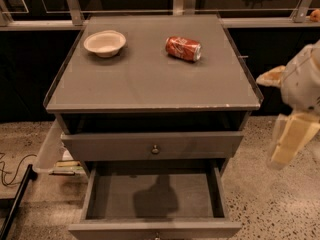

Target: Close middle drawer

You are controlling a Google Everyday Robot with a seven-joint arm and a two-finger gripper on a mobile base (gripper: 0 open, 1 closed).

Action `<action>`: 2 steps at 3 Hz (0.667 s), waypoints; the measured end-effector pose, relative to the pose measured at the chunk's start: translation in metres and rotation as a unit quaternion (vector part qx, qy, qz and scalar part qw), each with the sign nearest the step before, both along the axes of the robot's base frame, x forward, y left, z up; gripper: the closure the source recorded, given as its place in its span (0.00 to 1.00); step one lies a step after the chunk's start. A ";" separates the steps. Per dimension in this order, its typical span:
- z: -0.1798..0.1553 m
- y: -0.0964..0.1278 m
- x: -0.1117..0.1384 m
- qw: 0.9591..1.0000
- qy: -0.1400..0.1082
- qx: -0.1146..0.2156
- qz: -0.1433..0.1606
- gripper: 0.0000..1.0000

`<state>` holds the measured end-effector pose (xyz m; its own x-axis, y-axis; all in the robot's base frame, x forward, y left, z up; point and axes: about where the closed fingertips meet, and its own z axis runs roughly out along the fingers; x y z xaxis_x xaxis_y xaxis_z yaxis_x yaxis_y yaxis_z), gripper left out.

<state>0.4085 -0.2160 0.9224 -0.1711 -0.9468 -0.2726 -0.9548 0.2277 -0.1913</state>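
Note:
The middle drawer [155,191] of the grey cabinet is pulled far out towards me. Its long plain box is empty, and its low front panel [155,229] runs along the bottom edge of the view with the small knob [156,236] just showing. The drawer above it [150,145] has a round knob [155,149] and stands nearly shut. My gripper [289,141], cream and white, hangs in the air to the right of the cabinet a little higher than the cabinet top. It touches nothing.
A beige bowl [105,42] and a red soda can [183,48] lying on its side sit on the cabinet top [150,79]. A clear plastic bin [50,151] and a black cable [12,171] are on the speckled floor to the left. A light grey railing runs behind.

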 end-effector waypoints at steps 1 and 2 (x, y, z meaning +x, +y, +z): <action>-0.051 0.000 -0.025 0.999 0.007 0.038 0.007 0.19; -0.109 -0.002 -0.050 0.997 -0.004 0.081 0.000 0.43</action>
<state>0.3588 -0.2177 0.8135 -0.1690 -0.8899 -0.4237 -0.9531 0.2570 -0.1597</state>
